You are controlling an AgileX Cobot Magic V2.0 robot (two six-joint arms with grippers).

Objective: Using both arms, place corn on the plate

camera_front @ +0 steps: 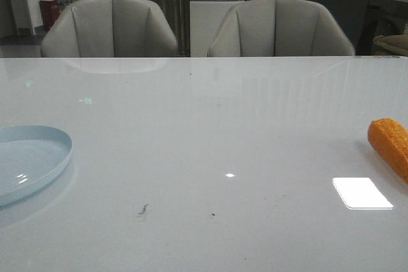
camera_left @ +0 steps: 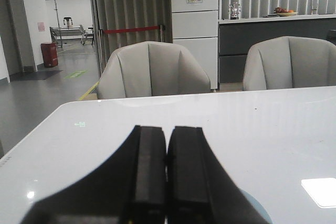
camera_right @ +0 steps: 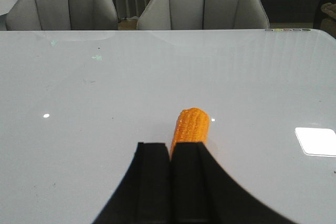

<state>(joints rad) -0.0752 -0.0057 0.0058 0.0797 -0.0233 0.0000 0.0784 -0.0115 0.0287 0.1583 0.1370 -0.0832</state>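
Note:
The orange corn lies on the white table at the far right edge of the front view. In the right wrist view the corn lies just past my right gripper, partly hidden behind one finger; the jaws are shut and hold nothing. The pale blue plate sits at the left edge of the front view. In the left wrist view a sliver of the plate shows beside my left gripper, which is shut and empty. Neither gripper shows in the front view.
Two grey chairs stand behind the table's far edge. A bright light reflection lies on the glossy table near the corn.

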